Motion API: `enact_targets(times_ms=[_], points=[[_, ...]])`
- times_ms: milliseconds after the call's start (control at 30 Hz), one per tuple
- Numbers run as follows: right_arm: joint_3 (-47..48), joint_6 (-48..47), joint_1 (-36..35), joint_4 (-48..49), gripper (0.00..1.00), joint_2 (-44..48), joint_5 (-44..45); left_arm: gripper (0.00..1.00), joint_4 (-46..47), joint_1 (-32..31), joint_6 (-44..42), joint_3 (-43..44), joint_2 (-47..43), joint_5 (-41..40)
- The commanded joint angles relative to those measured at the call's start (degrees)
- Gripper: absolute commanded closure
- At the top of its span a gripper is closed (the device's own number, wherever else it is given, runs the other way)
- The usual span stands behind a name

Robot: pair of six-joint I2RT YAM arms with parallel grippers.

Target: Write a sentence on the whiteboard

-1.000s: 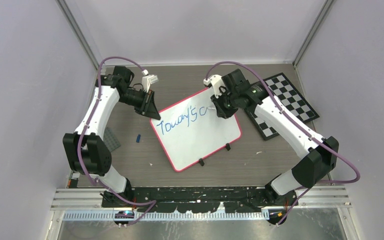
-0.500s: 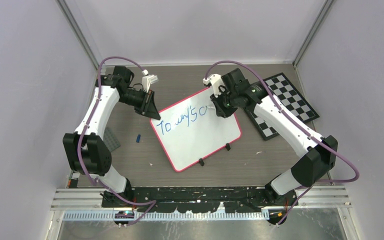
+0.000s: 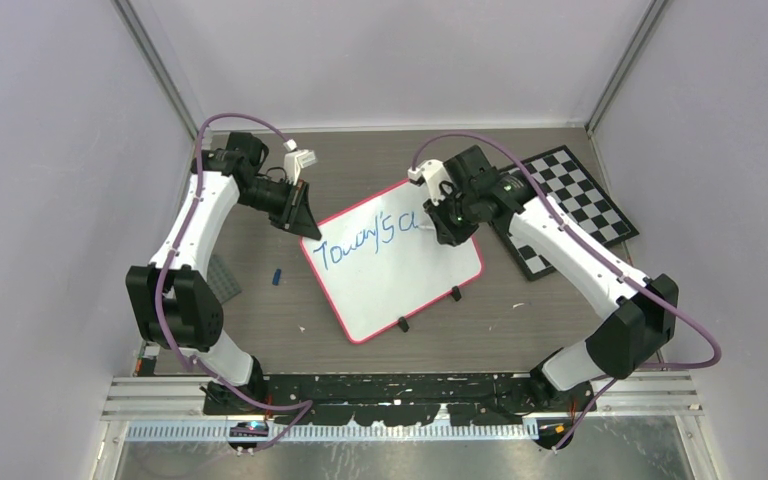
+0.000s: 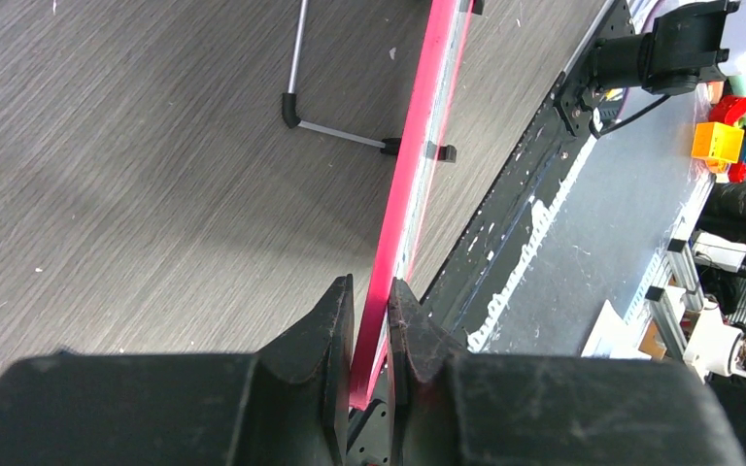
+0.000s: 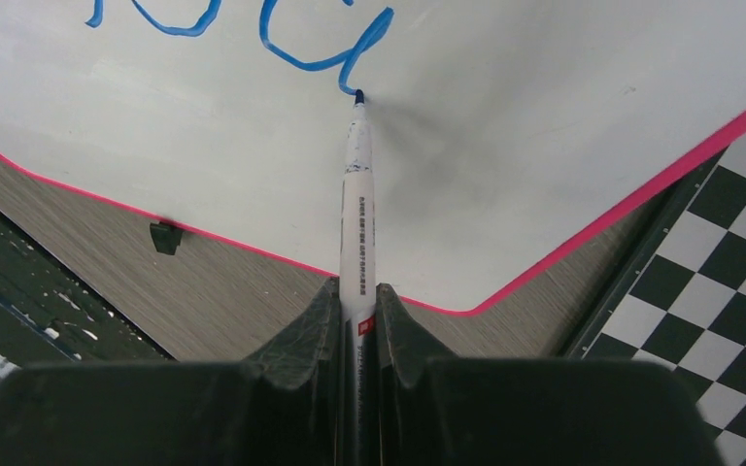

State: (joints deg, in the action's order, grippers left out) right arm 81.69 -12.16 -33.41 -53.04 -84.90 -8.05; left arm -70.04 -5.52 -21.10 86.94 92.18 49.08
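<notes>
The whiteboard point(image 3: 400, 275), white with a thin pink-red frame, lies tilted on the table and bears blue writing point(image 3: 360, 243) along its upper part. My left gripper point(image 3: 303, 225) is shut on the board's upper-left frame edge point(image 4: 418, 165), seen edge-on in the left wrist view between the fingertips point(image 4: 371, 301). My right gripper point(image 3: 440, 225) is shut on a white marker point(image 5: 357, 214). The marker's blue tip point(image 5: 358, 96) touches the board point(image 5: 505, 146) at the end of the last blue letter.
A black-and-white checkerboard point(image 3: 570, 205) lies right of the board, under the right arm, and shows in the right wrist view point(image 5: 719, 291). A small blue cap point(image 3: 277, 276) and a grey plate point(image 3: 222, 280) lie left of the board. Two black clip feet point(image 3: 403, 324) mark its near edge.
My right gripper has moved right and slightly down along the board, and the last blue letter has gained a tail stroke. The left gripper and the board have stayed put.
</notes>
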Motion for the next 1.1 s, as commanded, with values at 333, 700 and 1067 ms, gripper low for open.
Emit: enact_targets(times_ms=[333,700,1067], points=[[4.74,2.36,-0.67,-3.32,1.00,5.42,-8.94,0.43,0.75,-0.47,1.59,1.38,-2.24,-1.99],[-4.62,6.00,-6.69,2.26,1.00,8.84,-16.36,0.33,3.05,3.05,3.97,-4.56,-5.08,1.04],[-12.62,4.37,-11.60,8.09,1.00,11.58,-13.79,0.33,4.12,4.11,4.33,-5.70,-3.72,3.95]])
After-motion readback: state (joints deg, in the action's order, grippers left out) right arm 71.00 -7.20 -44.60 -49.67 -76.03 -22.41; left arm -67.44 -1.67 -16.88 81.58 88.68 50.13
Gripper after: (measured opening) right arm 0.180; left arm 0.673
